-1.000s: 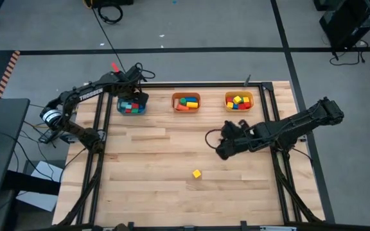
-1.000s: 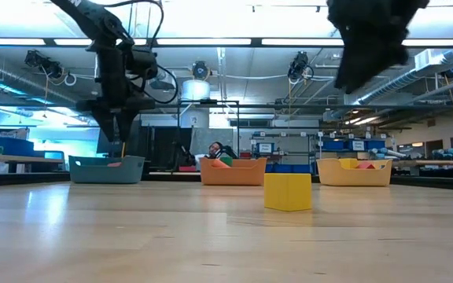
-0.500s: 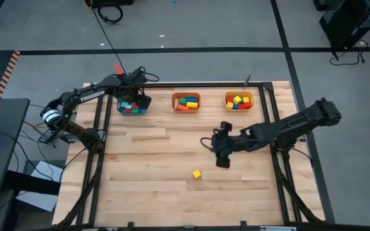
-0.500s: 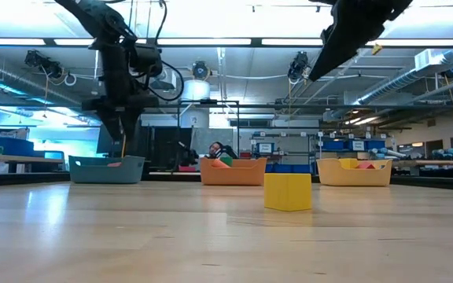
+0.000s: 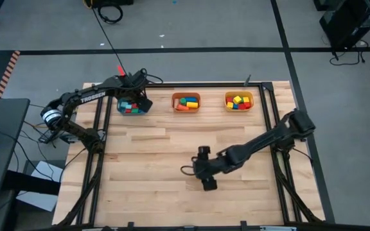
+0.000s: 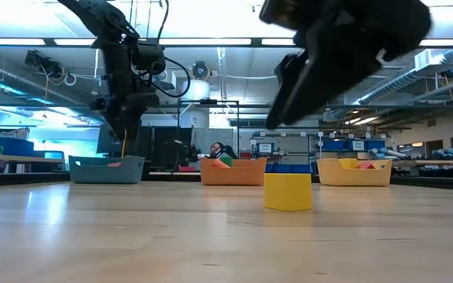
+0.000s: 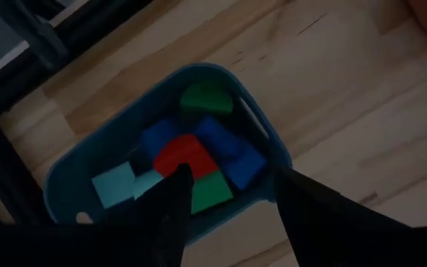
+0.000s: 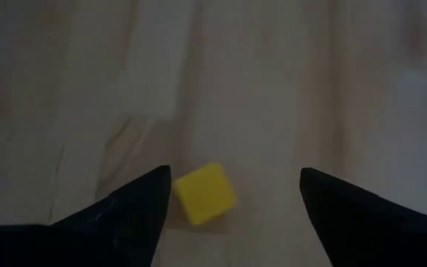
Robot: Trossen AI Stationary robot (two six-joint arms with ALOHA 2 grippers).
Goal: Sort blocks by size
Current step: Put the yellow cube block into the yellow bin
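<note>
Right pincer (image 8: pixel 232 196) has swung over the small yellow wooden cube (image 8: pixel 204 193), fingers now spread wide; left pincer (image 7: pixel 224 204) unchanged, open over the teal bin (image 7: pixel 65 174).

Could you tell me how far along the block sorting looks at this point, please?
Nearly finished. Done: blocks already fill the teal bin, the orange bin and the yellow bin. In hand: the right end effector, open, hovers over the yellow cube, the only block visible loose on the table. Left: grasping it and binning it. The left end effector is open above the teal bin.
</note>
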